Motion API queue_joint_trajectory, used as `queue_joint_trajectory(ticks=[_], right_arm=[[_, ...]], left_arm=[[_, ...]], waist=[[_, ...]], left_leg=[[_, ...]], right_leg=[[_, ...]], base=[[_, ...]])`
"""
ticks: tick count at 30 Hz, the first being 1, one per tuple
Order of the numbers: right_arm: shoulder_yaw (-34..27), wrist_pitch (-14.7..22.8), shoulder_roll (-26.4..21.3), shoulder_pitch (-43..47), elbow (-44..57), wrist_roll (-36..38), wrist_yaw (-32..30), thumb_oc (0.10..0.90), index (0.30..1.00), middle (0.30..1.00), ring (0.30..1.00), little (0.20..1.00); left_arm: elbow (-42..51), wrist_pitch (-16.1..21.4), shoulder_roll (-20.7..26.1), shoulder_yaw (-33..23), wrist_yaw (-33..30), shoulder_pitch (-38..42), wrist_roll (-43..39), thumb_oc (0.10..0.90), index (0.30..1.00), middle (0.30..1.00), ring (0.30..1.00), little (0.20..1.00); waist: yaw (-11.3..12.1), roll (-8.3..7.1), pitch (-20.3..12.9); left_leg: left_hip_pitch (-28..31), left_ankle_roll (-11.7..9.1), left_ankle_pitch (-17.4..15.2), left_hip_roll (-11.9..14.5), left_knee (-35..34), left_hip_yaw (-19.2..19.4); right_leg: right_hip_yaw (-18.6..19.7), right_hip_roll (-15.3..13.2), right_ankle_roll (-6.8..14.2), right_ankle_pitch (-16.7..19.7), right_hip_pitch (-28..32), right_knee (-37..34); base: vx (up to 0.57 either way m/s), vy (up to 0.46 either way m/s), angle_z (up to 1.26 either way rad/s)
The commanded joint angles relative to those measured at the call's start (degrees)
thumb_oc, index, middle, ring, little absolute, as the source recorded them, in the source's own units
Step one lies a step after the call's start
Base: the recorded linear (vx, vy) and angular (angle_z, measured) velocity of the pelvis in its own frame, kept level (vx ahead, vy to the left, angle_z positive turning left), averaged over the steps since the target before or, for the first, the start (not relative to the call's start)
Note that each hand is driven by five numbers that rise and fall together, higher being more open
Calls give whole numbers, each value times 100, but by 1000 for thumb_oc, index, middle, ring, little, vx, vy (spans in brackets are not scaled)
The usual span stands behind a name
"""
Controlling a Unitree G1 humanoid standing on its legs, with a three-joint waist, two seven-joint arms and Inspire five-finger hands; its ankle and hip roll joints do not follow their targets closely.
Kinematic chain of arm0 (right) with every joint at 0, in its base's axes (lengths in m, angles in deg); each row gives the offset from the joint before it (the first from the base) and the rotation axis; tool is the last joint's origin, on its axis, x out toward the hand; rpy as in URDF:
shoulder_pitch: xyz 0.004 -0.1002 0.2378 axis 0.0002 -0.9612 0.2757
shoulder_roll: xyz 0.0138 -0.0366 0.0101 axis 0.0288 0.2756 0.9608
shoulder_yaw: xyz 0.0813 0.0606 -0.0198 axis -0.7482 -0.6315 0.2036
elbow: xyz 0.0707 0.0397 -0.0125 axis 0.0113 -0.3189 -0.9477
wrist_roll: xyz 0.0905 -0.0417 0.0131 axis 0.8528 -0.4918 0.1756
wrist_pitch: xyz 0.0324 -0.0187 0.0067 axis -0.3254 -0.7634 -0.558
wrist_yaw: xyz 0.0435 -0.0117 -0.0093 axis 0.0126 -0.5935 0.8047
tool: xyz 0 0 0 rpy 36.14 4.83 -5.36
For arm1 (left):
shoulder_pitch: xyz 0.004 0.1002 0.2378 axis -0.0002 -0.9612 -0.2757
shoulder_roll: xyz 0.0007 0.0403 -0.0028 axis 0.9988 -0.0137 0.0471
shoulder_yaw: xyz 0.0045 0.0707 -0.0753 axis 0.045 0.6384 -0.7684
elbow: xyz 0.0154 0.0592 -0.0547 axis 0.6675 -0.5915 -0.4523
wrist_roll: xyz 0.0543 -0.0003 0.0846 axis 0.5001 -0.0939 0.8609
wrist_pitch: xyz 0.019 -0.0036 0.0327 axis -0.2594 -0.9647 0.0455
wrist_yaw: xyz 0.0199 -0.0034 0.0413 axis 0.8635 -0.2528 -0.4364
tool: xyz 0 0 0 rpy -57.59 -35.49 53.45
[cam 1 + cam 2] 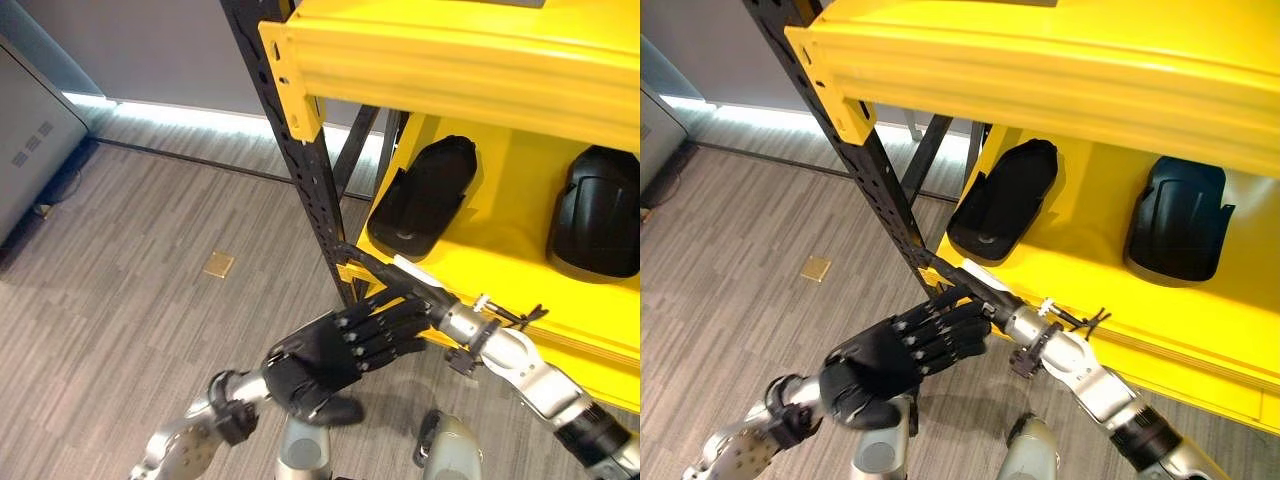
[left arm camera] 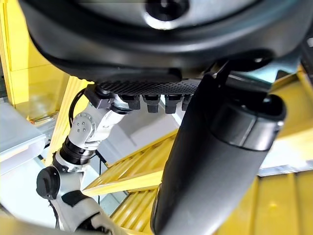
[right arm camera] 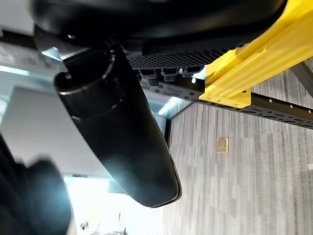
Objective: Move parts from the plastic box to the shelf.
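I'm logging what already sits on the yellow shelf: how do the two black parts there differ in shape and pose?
The left black part is long and slim, lying slanted across the shelf; the right black part is broader and squatter, standing more squarely. The left one has a smooth top and a rounded closed end facing forward; the right one has ridges running down its surface. They lie apart, not touching. Both are black, moulded and rest on the same yellow shelf level.

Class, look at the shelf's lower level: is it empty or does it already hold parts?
Not empty. Two black parts lie apart on the yellow shelf.
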Motion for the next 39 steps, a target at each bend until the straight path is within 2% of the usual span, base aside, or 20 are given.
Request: queue_joint_trajectory(ticks=[1,4,9,16,23,30,39], right_arm=[[199,248,563,1219,-79,-166,-391,900,1000,1000,1000,1000],[414,322,743,1657,-352,-375,-561,900,1000,1000,1000,1000],[518,473,976,2180,-774,-375,-926,900,1000,1000,1000,1000],[451,629,1152,2526,-1114,-451,-1179,900,1000,1000,1000,1000],[165,957,1136,2550,-944,-525,-1309,900,1000,1000,1000,1000],[80,600,1120,2585,-679,-669,-986,900,1000,1000,1000,1000],[59,442,1031,2416,-680,-657,-1098,900,1000,1000,1000,1000]], left_arm=[[402,572,-286,433,-779,653,-167,900,1000,1000,1000,1000],[211,815,-447,786,-1280,1356,-98,900,1000,1000,1000,1000],[-45,1096,-725,1134,-1856,2158,-13,900,1000,1000,1000,1000],[-288,1207,-1091,1264,-2240,2671,106,900,1000,1000,1000,1000],[-357,1095,-1273,1188,-2265,2852,136,900,1000,1000,1000,1000],[-383,1115,-1442,1130,-2345,2928,222,900,1000,1000,1000,1000],[-391,1133,-1410,1040,-2208,2860,201,900,1000,1000,1000,1000]], waist=[[-48,-202,29],[-124,-310,222],[-243,-458,273],[-389,-523,273],[-534,-515,273],[-632,-499,273],[-671,-480,273]], left_leg=[[-284,208,-457,167,523,233],[-587,189,-421,240,598,239],[-1094,164,-356,337,677,253],[-1340,161,-349,373,747,343],[-1367,150,-361,405,757,451],[-1291,137,-394,420,757,557],[-1206,122,-405,446,753,606]], right_leg=[[-222,131,-79,225,-107,92],[-191,186,-108,227,-391,202],[-151,276,-140,249,-895,319],[-54,286,-155,213,-1229,461],[58,267,-138,193,-1366,514],[157,242,-121,167,-1399,547],[184,208,-114,137,-1362,587]], base=[[-141,-74,0],[-178,-93,1],[-132,-60,3],[-53,6,1],[-31,28,1],[-22,20,-5],[0,0,0]])
